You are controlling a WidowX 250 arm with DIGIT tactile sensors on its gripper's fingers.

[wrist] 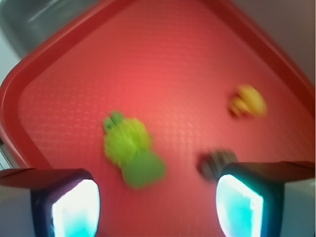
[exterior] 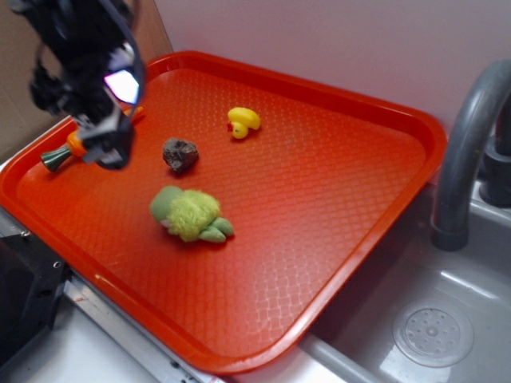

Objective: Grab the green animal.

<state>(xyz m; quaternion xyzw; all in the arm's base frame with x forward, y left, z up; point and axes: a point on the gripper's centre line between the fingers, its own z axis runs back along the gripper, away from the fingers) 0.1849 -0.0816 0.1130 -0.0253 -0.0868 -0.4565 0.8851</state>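
On tray [exterior: 343, 263], green animal [exterior: 190, 213], ungrasped.

I am working at what looks like a toy kitchen sink: a grey plastic basin [exterior: 447, 319] with a moulded round drain [exterior: 432, 332] and a curved grey faucet [exterior: 463, 152], a red cafeteria tray [exterior: 335, 263] laid across it, against a plain pale wall [exterior: 335, 40].

Wrist view: wholly motion-blurred; green animal [wrist: 131, 150], yellow duck [wrist: 248, 102] at 2 o'clock and dark lump [wrist: 213, 163] lack detail; gripper fingers [wrist: 74, 207] cropped at 6 o'clock. Exterior: carrot [exterior: 68, 148] partly hidden by gripper [exterior: 108, 144]; faucet [exterior: 471, 144] cropped at 3 o'clock.
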